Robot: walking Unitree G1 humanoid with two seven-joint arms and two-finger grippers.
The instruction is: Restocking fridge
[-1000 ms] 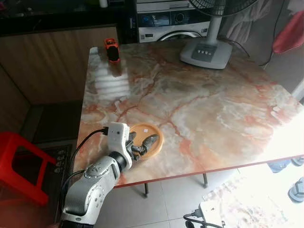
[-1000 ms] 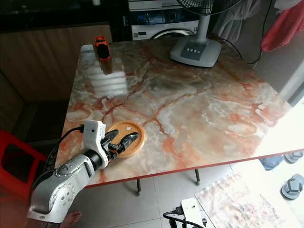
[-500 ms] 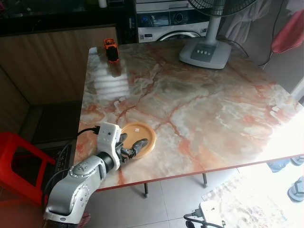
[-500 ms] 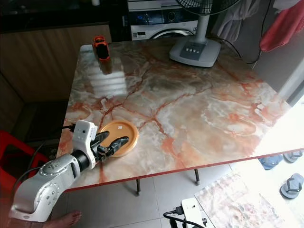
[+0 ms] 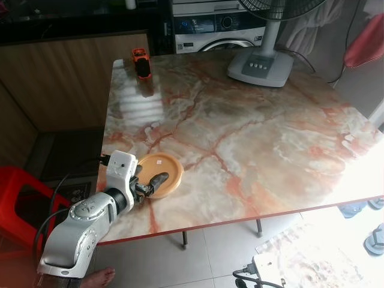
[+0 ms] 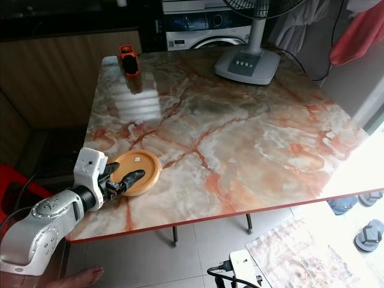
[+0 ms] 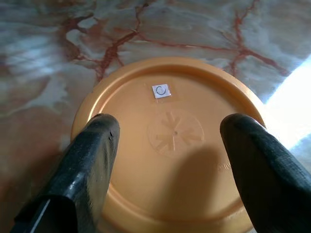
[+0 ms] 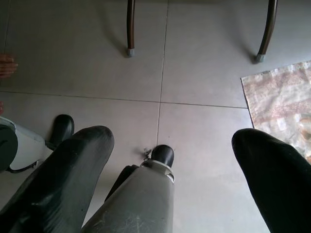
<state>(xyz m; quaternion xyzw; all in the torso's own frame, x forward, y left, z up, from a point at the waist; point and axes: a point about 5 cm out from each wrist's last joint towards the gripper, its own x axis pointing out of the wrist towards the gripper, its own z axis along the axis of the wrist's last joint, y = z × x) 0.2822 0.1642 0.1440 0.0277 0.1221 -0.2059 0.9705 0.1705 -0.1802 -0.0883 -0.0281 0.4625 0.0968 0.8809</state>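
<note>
Eye views: a marble-patterned counter (image 5: 252,138) w/ red-orange veins is seen from above. A round orange plastic plate (image 5: 161,174) lies flat near the counter's front-left corner. The left gripper (image 5: 149,184) is reached over the plate's near-left rim, its silver arm (image 5: 84,231) coming up from below the counter edge. A small orange-and-black device (image 5: 141,62) stands at the far-left corner, well apart from the plate. A white pedestal fan base (image 5: 260,66) sits at the far edge, centre-right. Behind the counter a washing machine (image 5: 210,27) and wooden cabinet fronts (image 5: 66,72) are seen. A red plastic stool (image 5: 21,204) stands on the floor left of the counter, and a bare foot of a person (image 5: 99,278) shows beside the arm. Slippers (image 6: 369,234) lie on the floor at the right. Nothing stands between the plate and the rest of the counter top.

Left wrist view: the plate (image 7: 170,145) is seen close, a small white sticker (image 7: 161,91) on it. The two black fingers (image 7: 87,165) are spread wide, one over each side of the plate; contact w/ the rim cannot be told.

Right wrist view: the right gripper (image 8: 170,174) hangs over grey floor tiles (image 8: 204,58), fingers spread apart, nothing between them. Counter legs (image 8: 130,26) and a patterned mat (image 8: 277,102) are seen below.
</note>
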